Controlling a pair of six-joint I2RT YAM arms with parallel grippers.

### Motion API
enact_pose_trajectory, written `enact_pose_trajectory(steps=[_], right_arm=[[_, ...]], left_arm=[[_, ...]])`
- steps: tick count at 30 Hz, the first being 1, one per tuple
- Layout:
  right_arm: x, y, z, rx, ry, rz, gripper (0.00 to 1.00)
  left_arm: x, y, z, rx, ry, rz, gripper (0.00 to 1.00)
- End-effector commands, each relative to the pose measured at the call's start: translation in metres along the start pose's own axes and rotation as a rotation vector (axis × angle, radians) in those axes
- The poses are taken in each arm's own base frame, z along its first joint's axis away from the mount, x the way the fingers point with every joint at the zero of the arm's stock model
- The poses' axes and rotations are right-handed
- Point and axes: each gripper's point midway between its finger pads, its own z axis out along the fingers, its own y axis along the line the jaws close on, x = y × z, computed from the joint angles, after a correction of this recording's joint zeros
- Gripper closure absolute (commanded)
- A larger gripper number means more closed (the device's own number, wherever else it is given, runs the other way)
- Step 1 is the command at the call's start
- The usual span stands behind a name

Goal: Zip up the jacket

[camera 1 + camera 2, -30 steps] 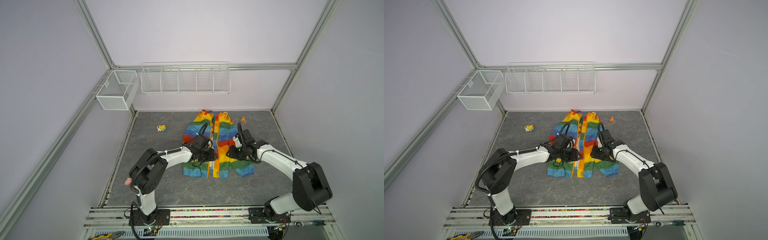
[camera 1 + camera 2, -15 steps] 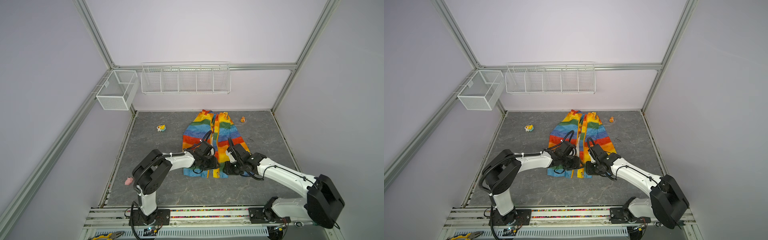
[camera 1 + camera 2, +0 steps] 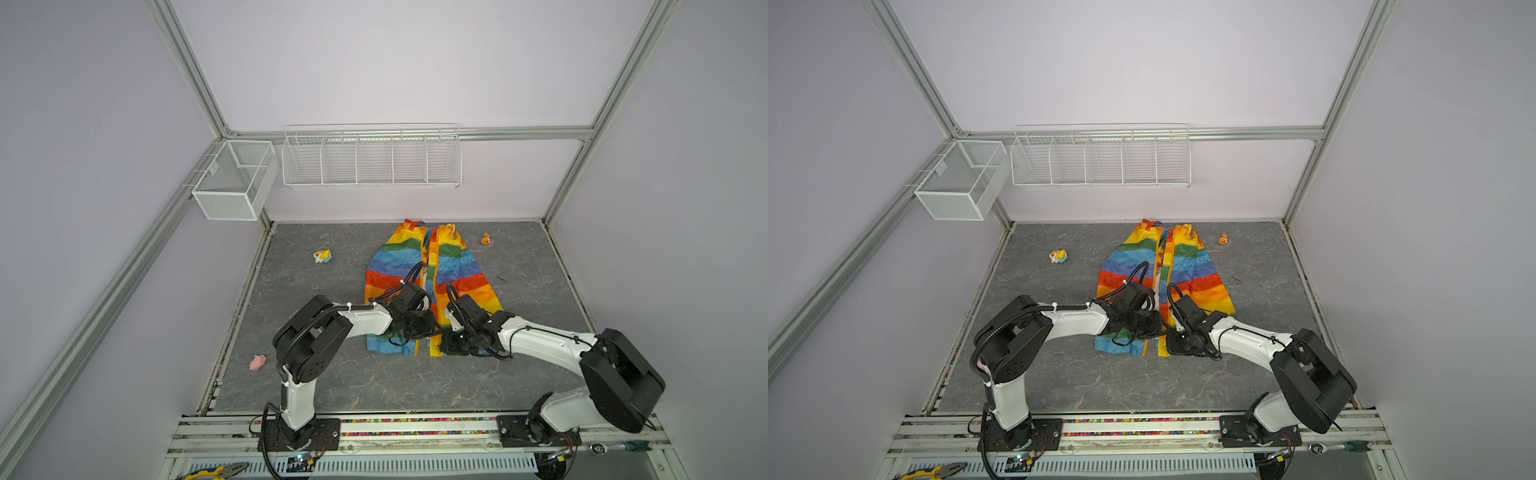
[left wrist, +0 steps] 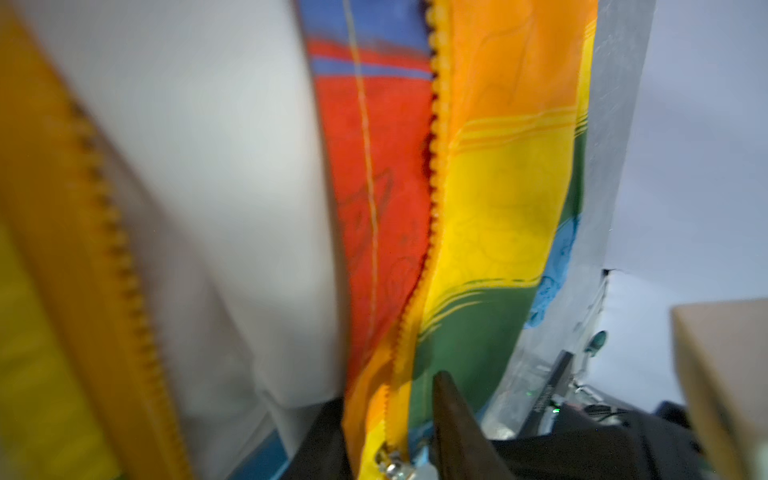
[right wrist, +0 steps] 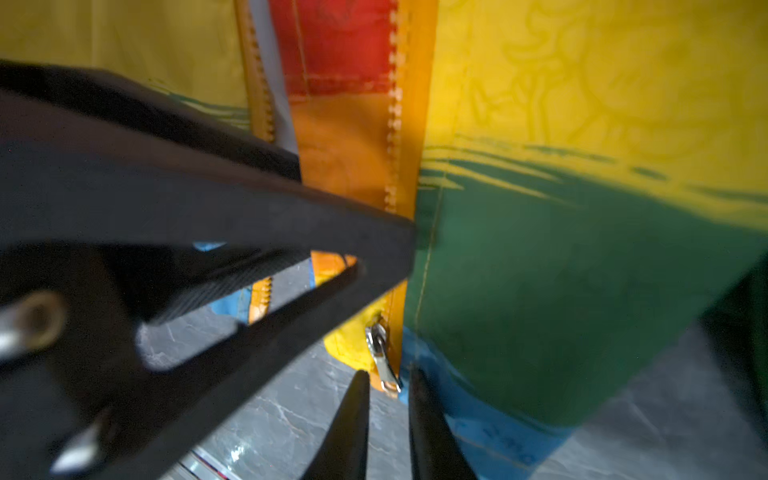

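Looking down in both top views, you have the jacket [image 3: 457,266] lying flat on the grey table [image 3: 374,386]. Its collar is toward the back wall and its hem toward the arm bases. The front is open, with the two orange zipper bands [image 3: 433,266] running side by side down the middle.

Your left arm is folded at the elbow. Its forearm reaches low across the near part of the panel on its own side, putting the left hand [image 3: 432,330] at the centre opening just above the hem. Your right arm stretches in low from the other side with the wrist bent down. The right hand [image 3: 448,347] is at the hem, just beside the left one.

In the left wrist view the left hand's fingers [image 4: 457,415] stand apart with one band between them and the zipper slider [image 4: 390,461] close by. Whether they press the cloth cannot be told.

In the right wrist view the right hand's fingers [image 5: 353,415] are nearly together with a narrow gap showing. The tip of the slider's metal pull sits at that gap, and you cannot tell whether it is pinched.
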Motion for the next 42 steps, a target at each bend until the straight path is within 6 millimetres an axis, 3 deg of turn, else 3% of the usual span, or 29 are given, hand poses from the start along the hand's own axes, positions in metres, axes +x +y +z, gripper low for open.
enact_pose_trajectory(steps=[1,5,10,14,29,36,42], right_arm=[[0.004,-0.002,0.008,-0.008,0.007,0.026,0.81],[0.007,-0.004,0.013,-0.017,0.011,0.043,0.81],[0.009,-0.004,0.012,-0.023,0.008,0.055,0.80],[0.011,-0.006,0.010,-0.028,0.000,0.069,0.77],[0.005,0.004,-0.003,-0.120,-0.052,0.140,0.77],[-0.007,0.013,-0.031,-0.191,-0.119,0.173,0.75],[-0.018,0.014,-0.059,-0.239,-0.177,0.209,0.68]], left_arm=[[0.009,0.007,0.008,0.007,0.026,-0.027,0.50],[0.014,0.006,0.016,0.036,0.058,-0.035,0.53],[0.015,0.003,0.023,0.071,0.063,-0.057,0.83],[0.010,0.000,0.021,0.088,0.048,-0.072,1.00],[-0.003,-0.038,-0.003,0.242,-0.004,-0.118,1.00],[-0.011,-0.058,-0.019,0.320,-0.026,-0.129,1.00],[-0.017,-0.074,-0.035,0.368,-0.051,-0.116,1.00]])
